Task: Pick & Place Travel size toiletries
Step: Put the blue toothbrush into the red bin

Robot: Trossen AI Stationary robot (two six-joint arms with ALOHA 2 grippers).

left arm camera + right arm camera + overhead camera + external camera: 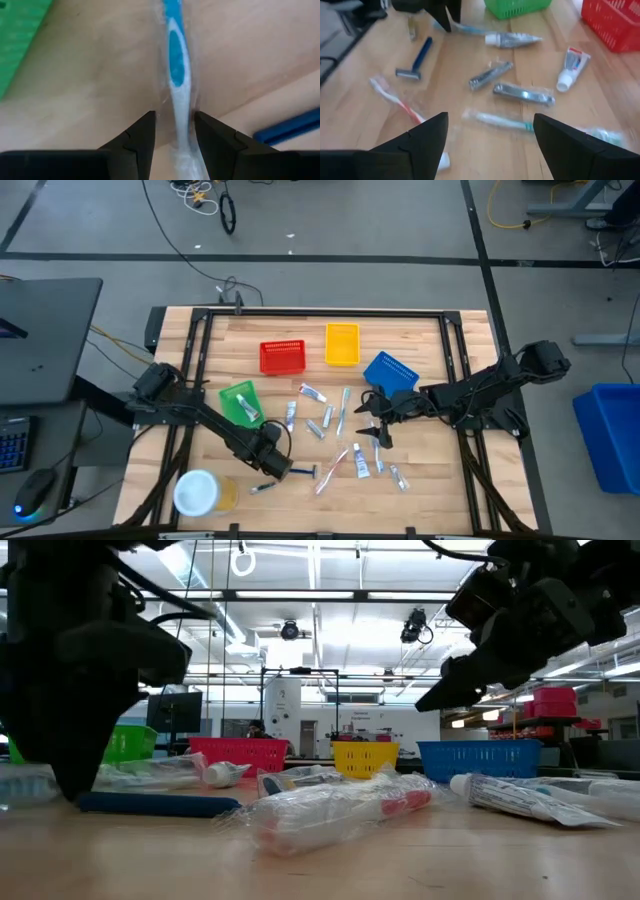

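Several small toiletries lie scattered mid-table: tubes (312, 392), wrapped nail clippers (524, 94), a red-and-white toothbrush (332, 468) and a blue-handled razor (300, 471). My left gripper (272, 458) is down at the table, open, one finger on each side of a wrapped blue-and-white toothbrush (177, 65) that lies flat on the wood. It also shows in the right wrist view (442, 17). My right gripper (380, 428) hovers wide open and empty above the items, over a teal toothbrush (500, 120). My left gripper comes from above, its fingers across the toothbrush's white handle (181, 117), one on each side. The toothbrush lies flat on the table. Whether the fingers (142, 132) touch the handle or its clear wrapper, I cannot tell.
Four small baskets stand around: green (240, 402) by the left arm, red (282, 357), yellow (342, 344) and blue (390, 370) farther back. A white-lidded yellowish jar (200, 492) stands at the near left. The razor's handle (290, 127) lies close beside my left gripper.
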